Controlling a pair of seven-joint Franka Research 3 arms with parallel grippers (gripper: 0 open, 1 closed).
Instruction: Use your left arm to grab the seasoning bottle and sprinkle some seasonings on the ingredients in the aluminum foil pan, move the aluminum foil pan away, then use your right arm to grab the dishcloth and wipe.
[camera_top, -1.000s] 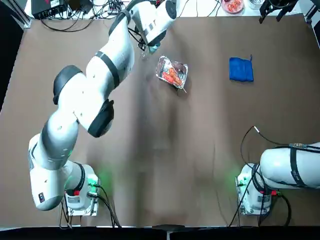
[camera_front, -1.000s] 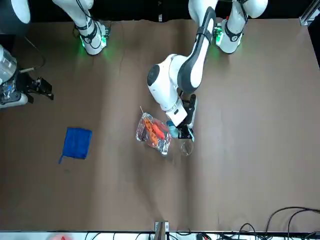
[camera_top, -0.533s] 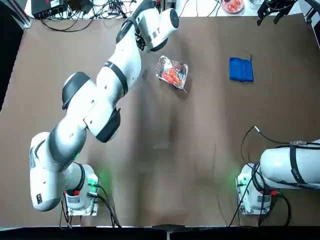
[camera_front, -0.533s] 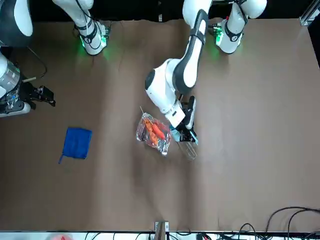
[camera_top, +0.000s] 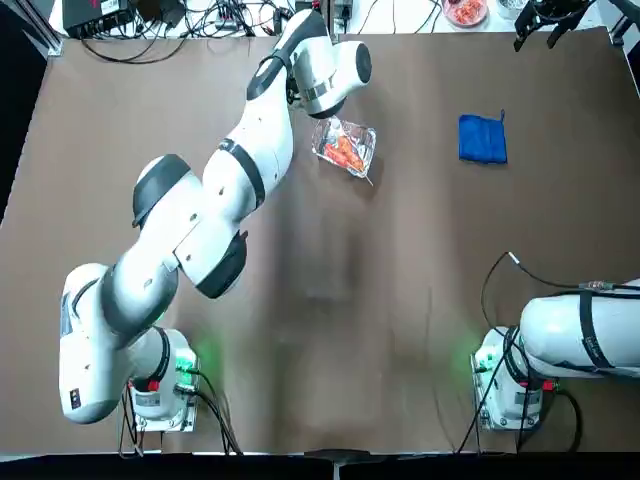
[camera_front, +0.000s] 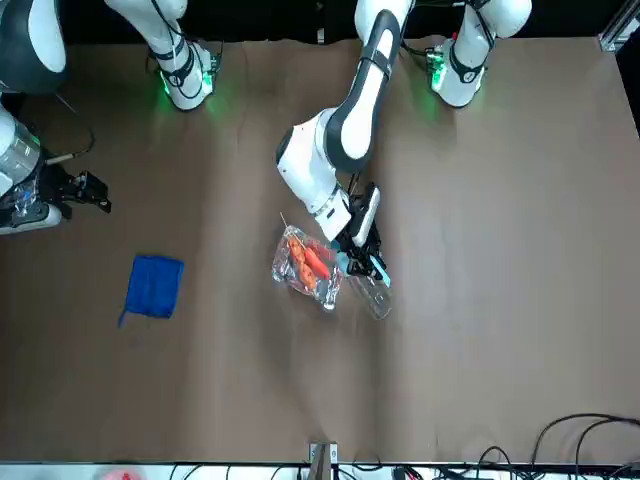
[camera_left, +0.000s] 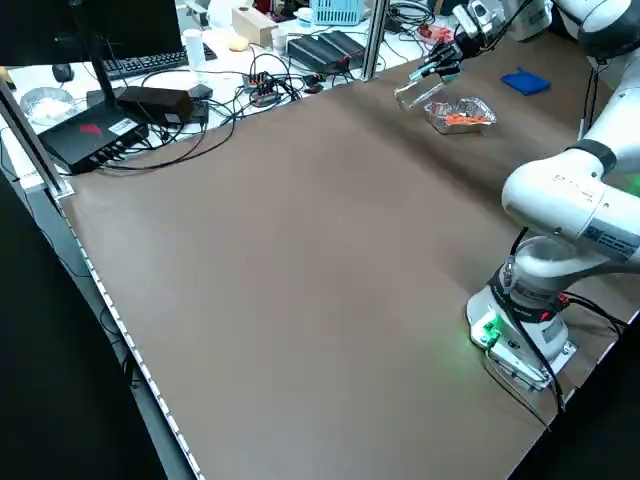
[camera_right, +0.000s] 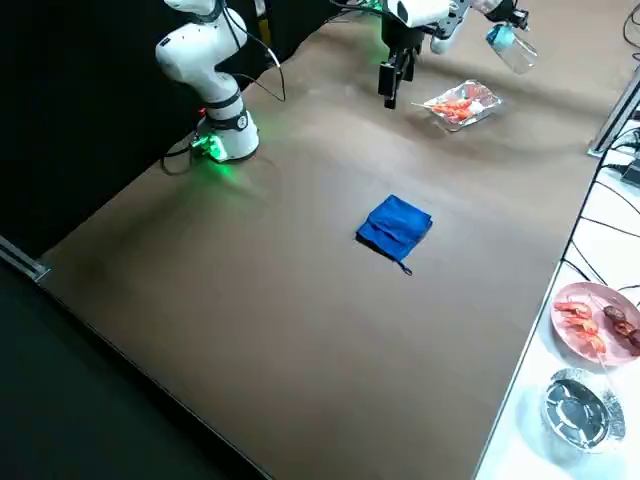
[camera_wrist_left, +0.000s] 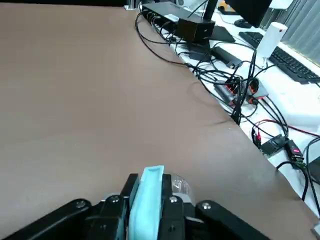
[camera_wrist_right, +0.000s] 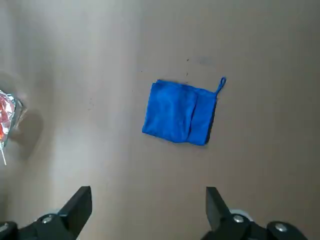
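Observation:
My left gripper (camera_front: 360, 256) is shut on the seasoning bottle (camera_front: 372, 296) near its light blue cap (camera_wrist_left: 148, 196). The clear bottle (camera_left: 420, 92) is held in the air, tilted at a slant with its base lower than its cap, right beside the aluminum foil pan (camera_front: 304, 266). Orange-red ingredients (camera_top: 344, 150) with a thin skewer lie in that pan (camera_top: 362, 133). The blue dishcloth (camera_top: 482, 138) lies flat to the pan's right. My right gripper (camera_wrist_right: 147, 194) hovers open high above the dishcloth (camera_wrist_right: 181, 112), holding nothing, and shows at the far right corner (camera_top: 545, 14) from overhead.
A plate of food (camera_right: 592, 320) and a round foil dish (camera_right: 578, 408) sit off the brown table past its far right edge. Cables and black boxes (camera_top: 150, 18) run along the far edge. The right arm's base (camera_top: 510, 385) stands at the near right.
My left arm has turned its wrist a little, still holding the bottle beside the pan. The right gripper has barely shifted.

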